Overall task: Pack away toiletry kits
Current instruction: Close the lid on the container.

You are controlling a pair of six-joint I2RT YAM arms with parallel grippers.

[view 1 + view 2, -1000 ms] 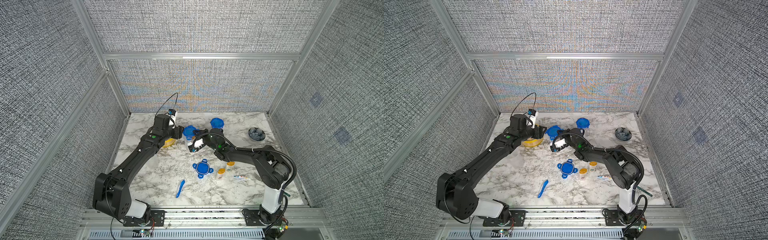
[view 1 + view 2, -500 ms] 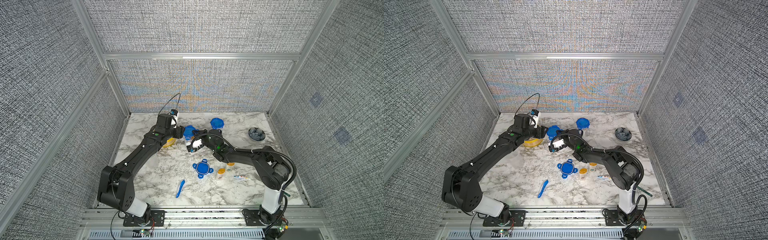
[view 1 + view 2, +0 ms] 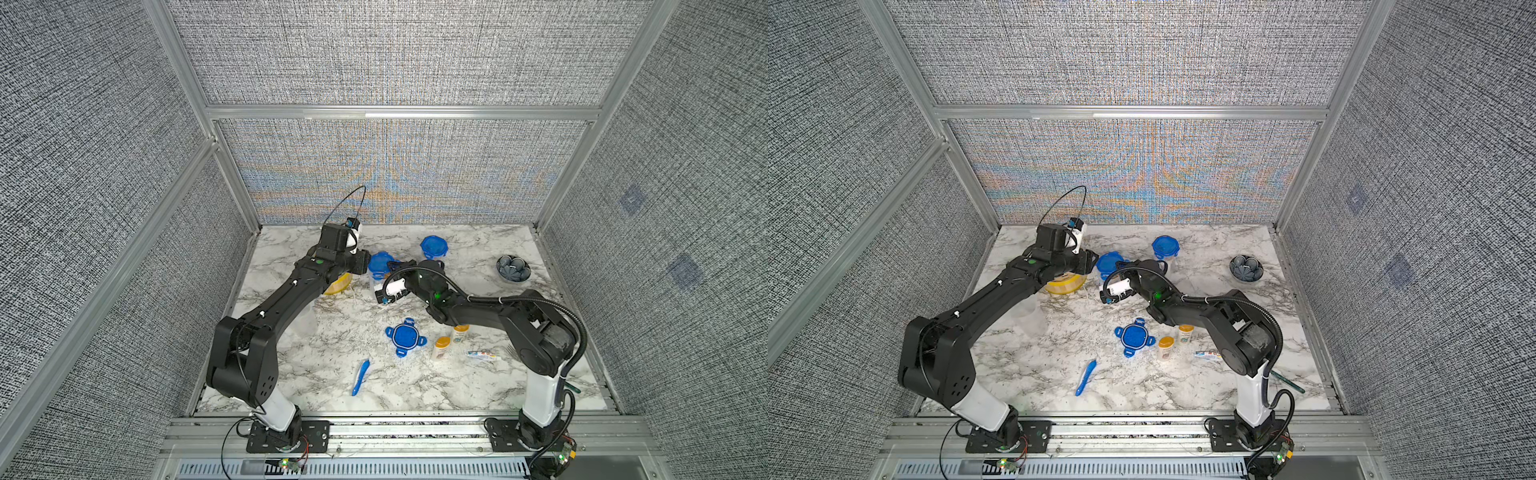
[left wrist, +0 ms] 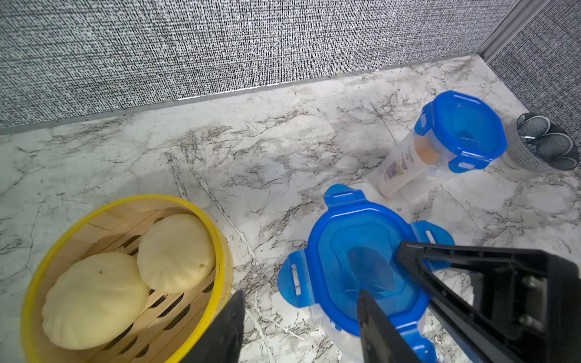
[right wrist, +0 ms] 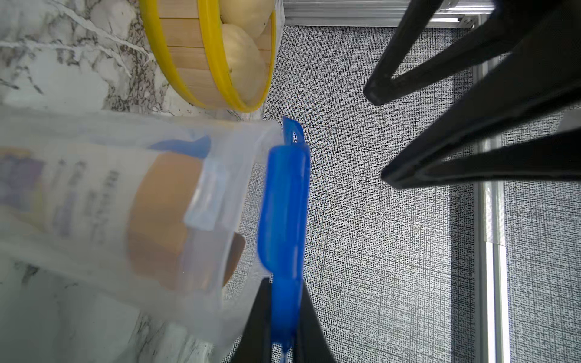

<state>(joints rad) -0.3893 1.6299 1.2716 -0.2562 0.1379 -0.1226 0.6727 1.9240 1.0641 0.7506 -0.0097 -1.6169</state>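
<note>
Middle tub [image 5: 232,151] stands on the back half of the tabletop [image 3: 332,374], just beside the steamer [image 4: 125,273]. Blue lid [image 4: 355,257] sits on its mouth with all four tabs flared out, none clipped. Through the tub wall in the right wrist view I see a bottle [image 5: 163,204] with an orange cap inside. There's also something blue I can't identify.

Right claw [image 5: 283,290] is clamped on one flared tab of that lid, pinched between the fingers. Left claw [image 4: 300,294] hangs over the same tub with fingers spread. One finger is over the lid, the other over the gap between tub and steamer. The right wrist view shows its tips clear of the lid, gripping nothing.

Back tub [image 3: 434,249] is just behind, lid clipped down, with a bottle visible inside in the left wrist view. Third tub [image 3: 1027,311] has no lid and sits beside my left arm, partly hidden by it. Loose lid [image 3: 406,336] lies flat mid-tabletop, tabs out. Just beside it are two bottles [image 3: 441,348], orange caps up, both apparently upright. Toothpaste tube [image 3: 482,354] lies near them by the right arm. Toothbrush [image 3: 360,376] lies flat toward the front. Bowl [image 3: 513,268] is at the right rear, well apart from the tubs.
</note>
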